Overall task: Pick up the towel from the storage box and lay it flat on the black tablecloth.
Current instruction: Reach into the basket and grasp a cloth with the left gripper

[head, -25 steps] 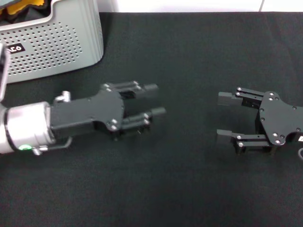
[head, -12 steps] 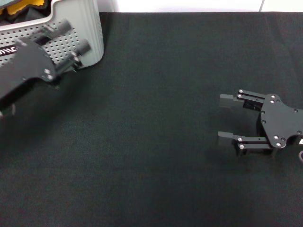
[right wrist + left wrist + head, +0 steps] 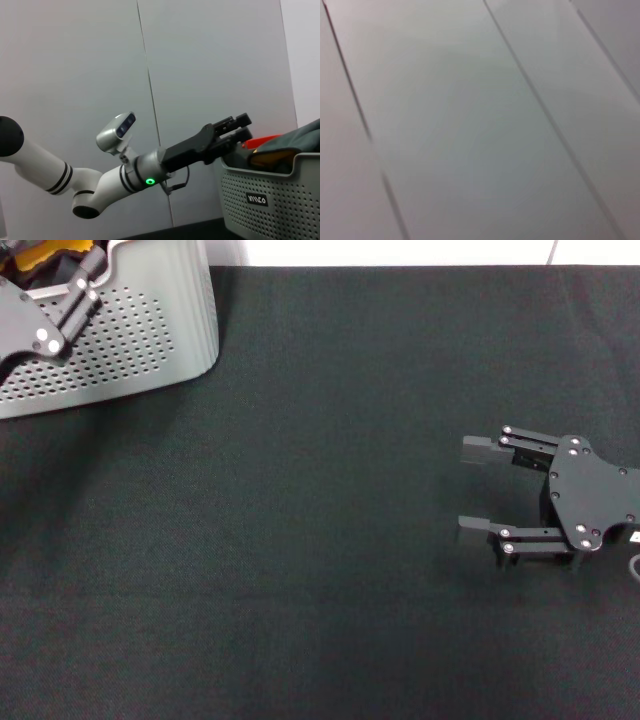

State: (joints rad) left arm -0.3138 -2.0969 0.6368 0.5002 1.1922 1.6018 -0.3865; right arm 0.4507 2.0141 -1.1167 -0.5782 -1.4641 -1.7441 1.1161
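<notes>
At the table's far-left corner, the towel [image 3: 45, 254] lies bunched in the storage box [image 3: 150, 330]. The left end effector [image 3: 88, 272] is raised at the box's rim, fingers partly open, grasping nothing, the towel just beyond. The right end effector [image 3: 478, 490] hovers open above the black tablecloth [image 3: 320, 540] near the right edge.

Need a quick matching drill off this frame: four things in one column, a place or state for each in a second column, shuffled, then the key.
Column 1
1. left gripper
2. right gripper
3. towel
4. storage box

Column 2
A. lies bunched inside the box
B. stands on the far left corner of the black tablecloth
C. raised at the box rim, fingers partly open
D. low over the cloth at the right, fingers apart

Pairs: 1-C, 2-D, 3-A, 4-B
</notes>
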